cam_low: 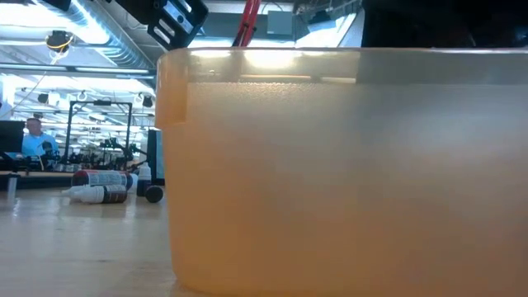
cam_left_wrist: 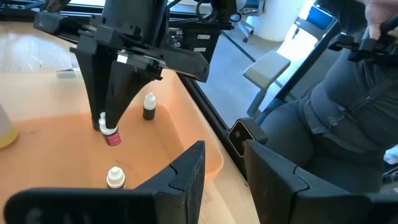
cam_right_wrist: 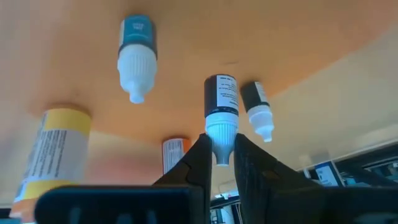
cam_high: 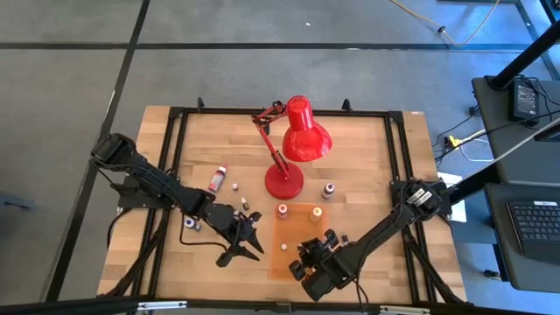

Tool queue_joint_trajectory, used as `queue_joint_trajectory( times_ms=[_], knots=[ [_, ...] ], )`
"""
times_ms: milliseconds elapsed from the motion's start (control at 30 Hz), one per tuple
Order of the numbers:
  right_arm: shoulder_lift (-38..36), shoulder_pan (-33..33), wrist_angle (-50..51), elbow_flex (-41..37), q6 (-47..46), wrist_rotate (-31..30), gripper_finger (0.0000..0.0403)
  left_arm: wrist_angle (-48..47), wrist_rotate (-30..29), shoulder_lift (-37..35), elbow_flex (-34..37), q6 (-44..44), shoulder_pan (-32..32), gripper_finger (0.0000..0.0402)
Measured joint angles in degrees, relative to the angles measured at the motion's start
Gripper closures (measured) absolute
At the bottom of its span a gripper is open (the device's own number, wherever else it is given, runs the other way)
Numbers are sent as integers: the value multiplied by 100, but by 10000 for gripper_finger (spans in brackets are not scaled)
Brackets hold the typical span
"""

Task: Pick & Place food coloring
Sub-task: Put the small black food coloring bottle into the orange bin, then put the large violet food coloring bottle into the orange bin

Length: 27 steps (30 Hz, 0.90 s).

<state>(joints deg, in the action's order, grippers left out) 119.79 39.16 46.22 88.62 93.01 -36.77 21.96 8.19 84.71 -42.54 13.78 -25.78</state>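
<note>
My right gripper (cam_high: pixel 308 255) hangs over the near part of the flat orange tray (cam_high: pixel 297 229), shut on a small food coloring bottle (cam_left_wrist: pixel 112 135) with a white cap and a red body. More food coloring bottles stand in the tray: a dark one (cam_left_wrist: pixel 149 107), a blue one (cam_right_wrist: pixel 135 56), an orange one (cam_right_wrist: pixel 174 152) and a yellow one (cam_right_wrist: pixel 53 155). My left gripper (cam_high: pixel 249 245) waits just left of the tray, open, with nothing between its fingers (cam_left_wrist: pixel 186 180). My right gripper pinches the bottle's white pointed cap (cam_right_wrist: pixel 221 132) between its two fingertips. The fingers (cam_left_wrist: pixel 102 115) come from above and point steeply down. The bottle hangs slightly tilted, cap up, with its base (cam_left_wrist: pixel 114 141) in the air above the tray's floor.
A big red desk lamp (cam_high: pixel 297 144) stands behind the tray. Loose bottles lie on the wood to the left (cam_high: pixel 217 179) and far right (cam_high: pixel 328 190) of it. In the low view the tray's wall (cam_low: pixel 346 165) fills most of the picture. A person (cam_left_wrist: pixel 336 106) sits beyond the table's edge.
</note>
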Motion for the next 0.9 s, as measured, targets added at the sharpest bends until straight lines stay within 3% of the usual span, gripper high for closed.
queue_joint_trajectory(
  times_ms=[300,667,767,900],
  knots=[
    [0,0,54,0,-738,535,320,2,2,0,0,0,-2,290],
    [-1,-37,149,0,-1173,492,315,3,2,2,0,46,0,291],
    [-2,-32,149,0,-1193,201,315,4,1,2,0,48,0,290],
    [-2,-24,138,0,-1202,-697,314,4,2,2,0,97,0,293]
  ],
)
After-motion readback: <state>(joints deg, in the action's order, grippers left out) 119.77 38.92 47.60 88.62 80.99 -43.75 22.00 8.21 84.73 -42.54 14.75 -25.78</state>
